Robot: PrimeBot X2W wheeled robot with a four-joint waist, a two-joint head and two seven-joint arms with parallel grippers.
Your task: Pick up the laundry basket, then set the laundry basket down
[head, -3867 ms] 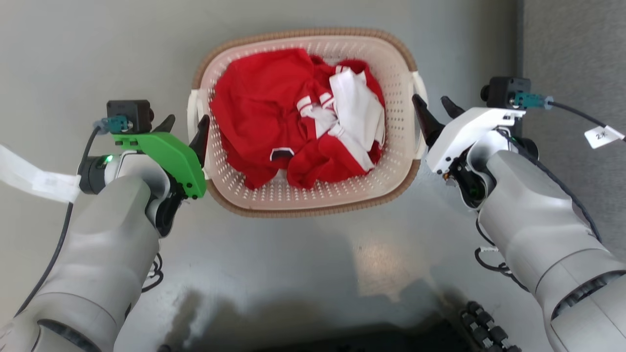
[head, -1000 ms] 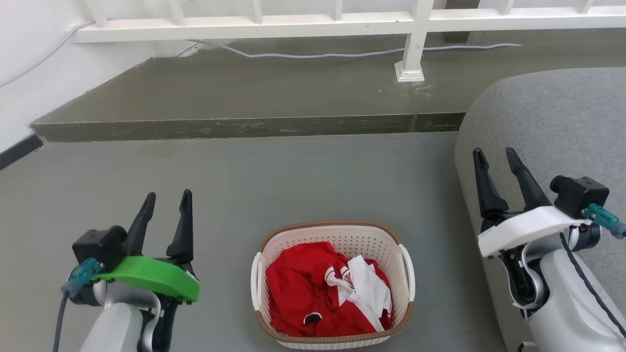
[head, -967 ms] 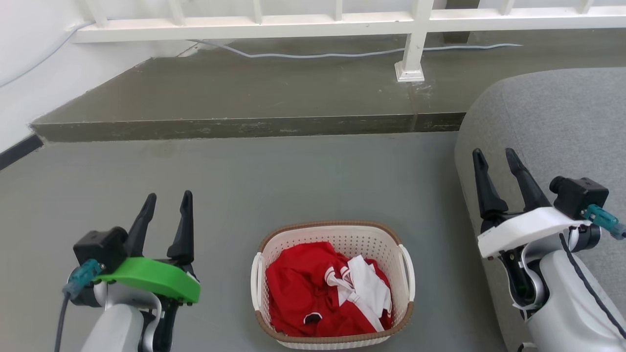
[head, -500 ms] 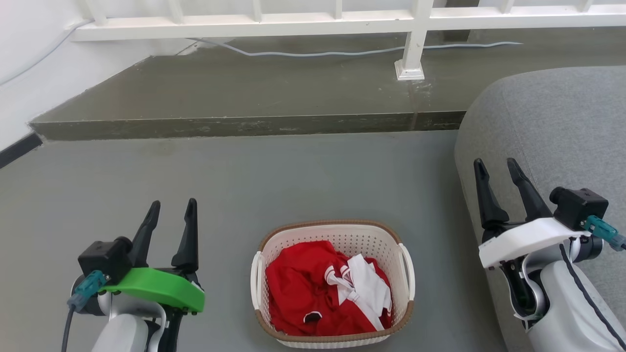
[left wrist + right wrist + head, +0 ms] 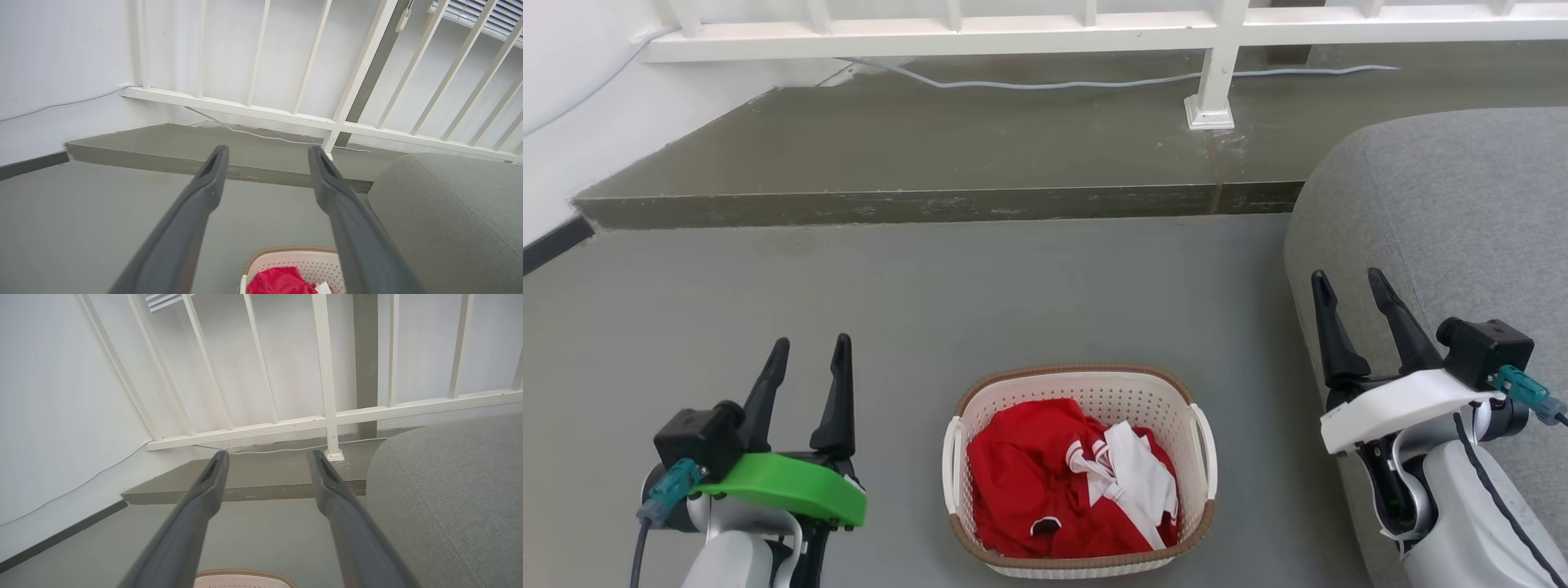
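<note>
Withdrawn from one laundry basket (image 5: 1078, 371), left tool (image 5: 813, 340) and right tool (image 5: 1346, 275) gape empty.

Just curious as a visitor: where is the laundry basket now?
Head view: the laundry basket sits on the grey floor at bottom centre, between the left pincer and right pincer, touching neither.

Soft, even daylight is spreading across the grey floor (image 5: 1013, 286) — shadows are falling faint and diffuse. The head view is reading sharp; the wrist views are splaying the white railing (image 5: 261, 112) bars outward near the edges — wide-angle distortion.
</note>
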